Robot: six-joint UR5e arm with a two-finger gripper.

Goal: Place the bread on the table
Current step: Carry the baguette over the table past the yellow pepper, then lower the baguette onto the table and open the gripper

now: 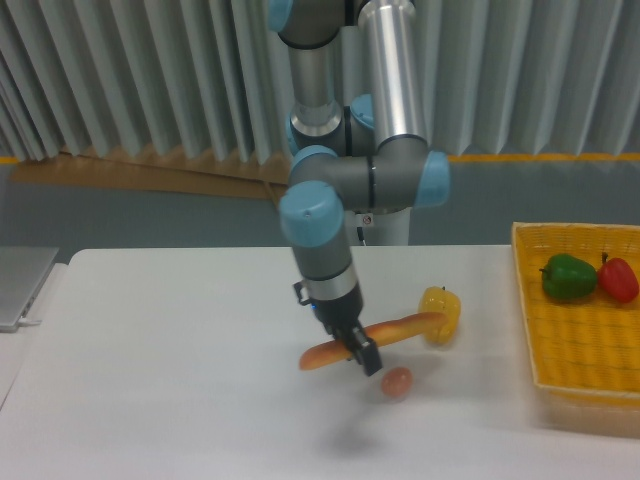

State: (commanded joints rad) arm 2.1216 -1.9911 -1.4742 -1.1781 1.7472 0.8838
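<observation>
Counter (180, 330): white, wide
Bread (400, 327): aloft, tilted, above counter
Hand (360, 352): clamped on bread
Risk: bread's far end may knock pepper (441, 313) or egg (397, 381) while lowering

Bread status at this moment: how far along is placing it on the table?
Done: the bread is out of the yellow basket and over the table. In hand: the gripper is shut on it near mid-length, holding it tilted above the surface, with a shadow beneath, close to the egg and yellow pepper. Left: lower it onto the tabletop and release.
</observation>
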